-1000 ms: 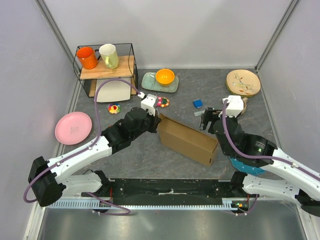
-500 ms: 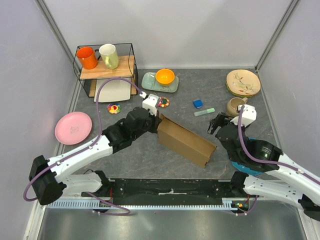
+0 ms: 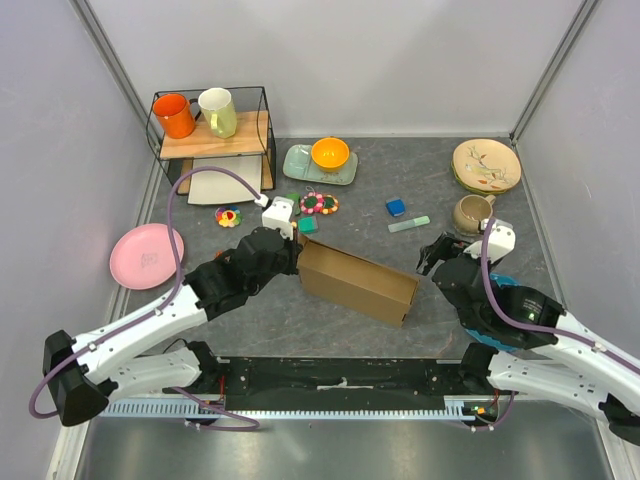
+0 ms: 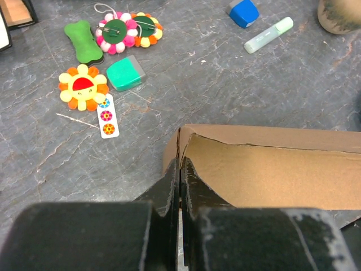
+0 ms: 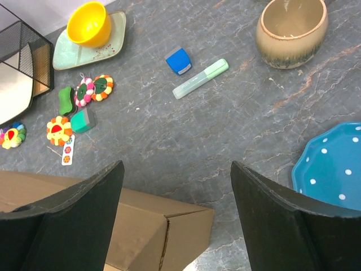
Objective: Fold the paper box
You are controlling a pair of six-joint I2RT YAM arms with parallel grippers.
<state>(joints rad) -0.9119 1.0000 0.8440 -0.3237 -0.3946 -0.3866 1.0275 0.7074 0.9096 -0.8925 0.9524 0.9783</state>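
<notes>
The paper box point(image 3: 355, 280) is a brown cardboard box lying slantwise in the middle of the table, long side running from upper left to lower right. My left gripper point(image 3: 297, 258) is shut on the thin wall at the box's left corner point(image 4: 181, 148), and the open inside of the box point(image 4: 265, 169) shows to the right of the fingers. My right gripper point(image 3: 437, 255) stands open just off the box's right end, touching nothing. In the right wrist view that end of the box point(image 5: 135, 226) lies low between the wide-apart fingers point(image 5: 90, 209) of my right gripper point(image 5: 176, 165).
A pink plate point(image 3: 147, 255) lies at left. A wire rack point(image 3: 212, 130) with two mugs stands at back left. Behind the box are felt flowers point(image 4: 127, 29), a green eraser point(image 4: 125, 73), a yellow bowl point(image 3: 330, 153), a blue block point(image 3: 396, 207), a highlighter point(image 3: 409, 224) and a brown cup point(image 3: 468, 213). A blue dotted plate point(image 5: 333, 169) is at right.
The left arm has drawn the box to the left and turned it flatter. The right gripper has pulled back from the box's right end toward the near right.
</notes>
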